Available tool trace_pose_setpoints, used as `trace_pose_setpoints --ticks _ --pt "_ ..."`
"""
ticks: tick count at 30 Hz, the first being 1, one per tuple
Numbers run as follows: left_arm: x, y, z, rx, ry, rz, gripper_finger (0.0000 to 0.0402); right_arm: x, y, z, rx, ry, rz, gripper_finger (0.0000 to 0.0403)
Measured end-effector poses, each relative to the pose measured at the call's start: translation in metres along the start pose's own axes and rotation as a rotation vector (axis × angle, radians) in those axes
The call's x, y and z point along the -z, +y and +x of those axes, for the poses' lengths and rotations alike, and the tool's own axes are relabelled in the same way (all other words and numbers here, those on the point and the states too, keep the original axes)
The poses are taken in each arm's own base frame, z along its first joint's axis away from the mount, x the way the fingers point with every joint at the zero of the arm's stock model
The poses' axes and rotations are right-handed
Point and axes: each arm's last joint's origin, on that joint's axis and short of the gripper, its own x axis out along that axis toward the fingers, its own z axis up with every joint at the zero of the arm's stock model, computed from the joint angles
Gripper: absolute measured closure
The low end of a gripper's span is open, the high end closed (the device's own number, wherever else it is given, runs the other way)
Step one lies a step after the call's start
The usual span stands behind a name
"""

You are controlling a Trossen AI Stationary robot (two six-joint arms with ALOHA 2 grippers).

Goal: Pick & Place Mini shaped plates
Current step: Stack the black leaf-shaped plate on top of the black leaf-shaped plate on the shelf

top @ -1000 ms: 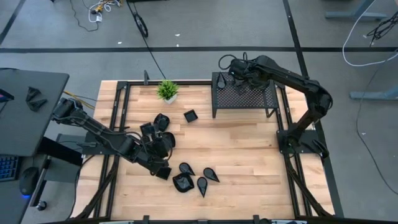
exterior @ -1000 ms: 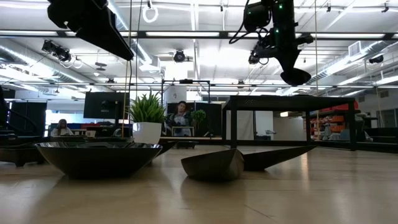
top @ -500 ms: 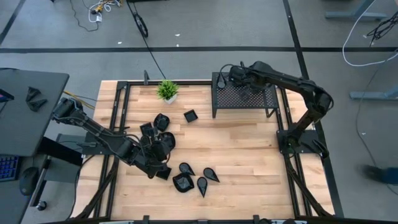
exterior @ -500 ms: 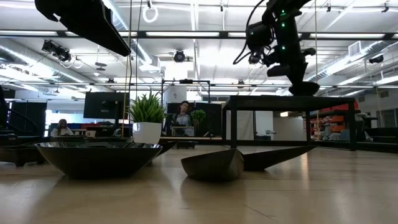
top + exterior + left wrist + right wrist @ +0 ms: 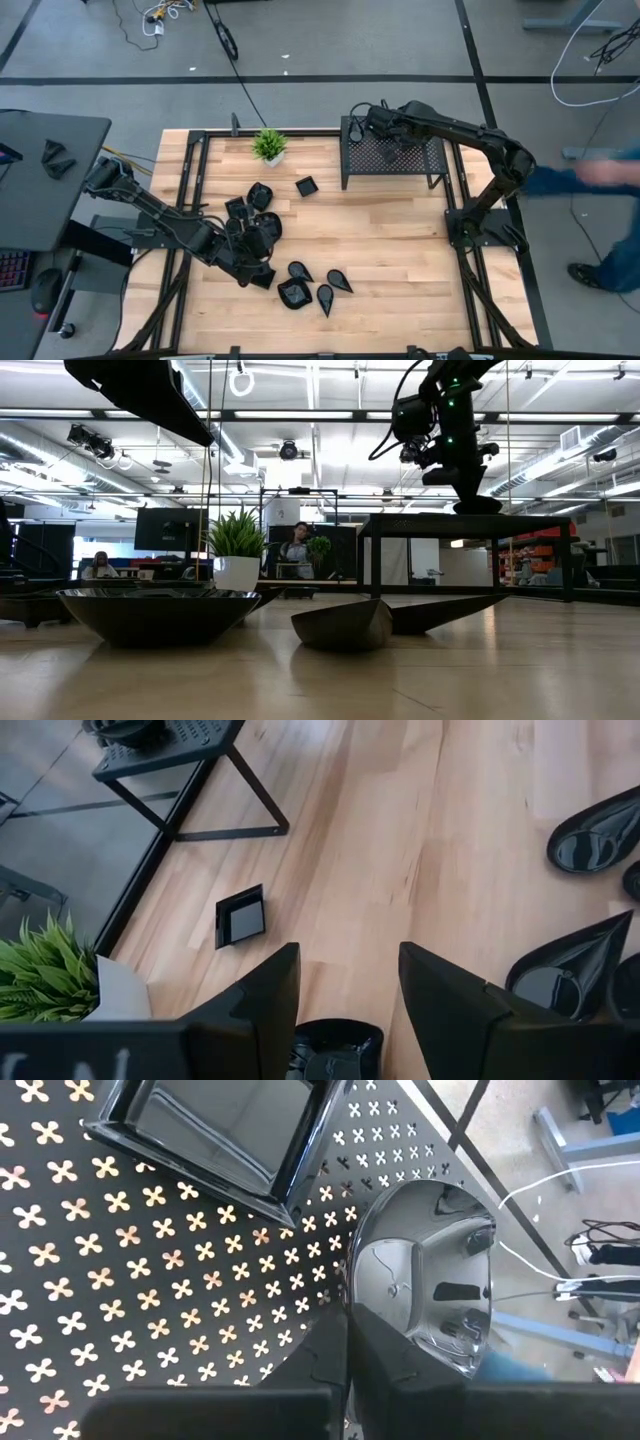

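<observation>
**Ana:** Right pincer (image 5: 345, 1370) was pressed together on the rim of a rounded plate (image 5: 430, 1270), wasn't it? It was over the black perforated rack (image 5: 392, 155) at the far side of the surface (image 5: 400, 250).

**Ben:** Yes, pinching the near edge of that glossy dish, which sat on or just above the rack top; I could not tell which. A square plate (image 5: 215, 1130) already lay on the rack beside it.

**Ana:** And the left pincer (image 5: 345, 990)?

**Ben:** Spread, holding nothing, hovering well above the cluster of plates (image 5: 255, 215) near the middle left of the surface, with a dish (image 5: 335, 1050) right below its fingers. More teardrop plates (image 5: 325, 290) lay toward the near edge, one small square plate (image 5: 306, 186) apart near the potted plant (image 5: 269, 146).

**Ana:** How would they handle?

**Ben:** I judged them stiff, light and slick: the glaze mirrored the room, so a flat grip would likely slide. They looked brittle too, so they should be set down gently on metal. The raised rim seemed the only real hold, one finger inside, one outside.
</observation>
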Motion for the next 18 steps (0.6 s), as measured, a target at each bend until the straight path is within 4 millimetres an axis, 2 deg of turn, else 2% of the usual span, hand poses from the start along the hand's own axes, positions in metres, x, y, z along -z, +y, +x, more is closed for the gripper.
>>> trace_pose_setpoints --ticks 18 --pt "-0.0005 -0.0002 0.0000 0.002 -0.004 -0.004 0.0225 -0.0012 -0.0052 0.0033 0.005 0.015 -0.006 0.0390"
